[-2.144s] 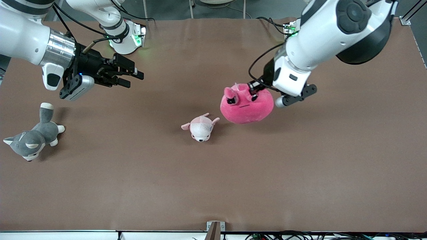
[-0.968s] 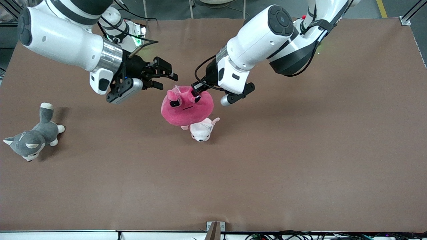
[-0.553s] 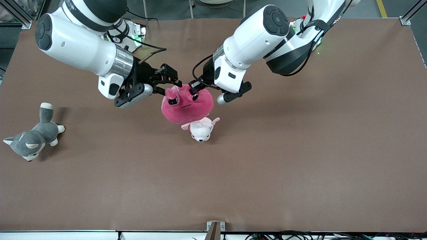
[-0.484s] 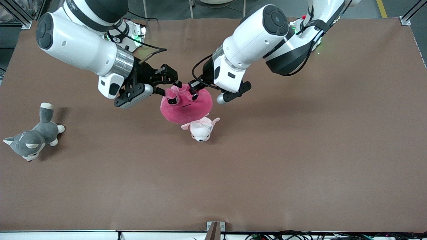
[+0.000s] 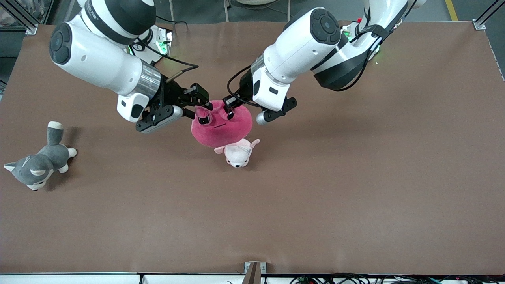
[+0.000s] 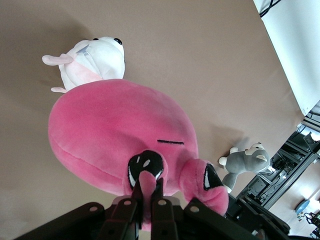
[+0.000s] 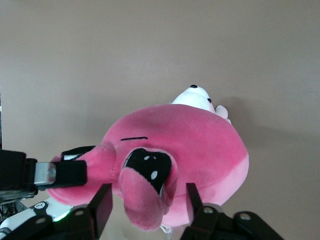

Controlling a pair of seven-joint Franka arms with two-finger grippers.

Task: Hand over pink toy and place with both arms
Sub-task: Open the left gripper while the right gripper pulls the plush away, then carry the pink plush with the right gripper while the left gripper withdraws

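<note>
The pink toy hangs in the air above the middle of the brown table, over the small white-and-pale-pink plush animal that lies on the cloth just beneath it. The left gripper, reaching in from the left arm, is pinched tight on one of the toy's ears; in the left wrist view its two fingers press together with the ear squeezed between them, right below a glossy black eye. The right gripper, on the right arm, is at the toy's other ear: in the right wrist view its fingers stand spread apart on either side of that ear, with clear gaps between pads and plush, so they straddle it without clamping. The toy's face shows angry black eyes and a thin straight mouth line. A grey-and-white plush dog lies on the table toward the right arm's end, well apart from the other toys. A small tag on the pale plush animal shows in the left wrist view, but nothing on it can be read, and no other writing or brand mark is legible anywhere.
</note>
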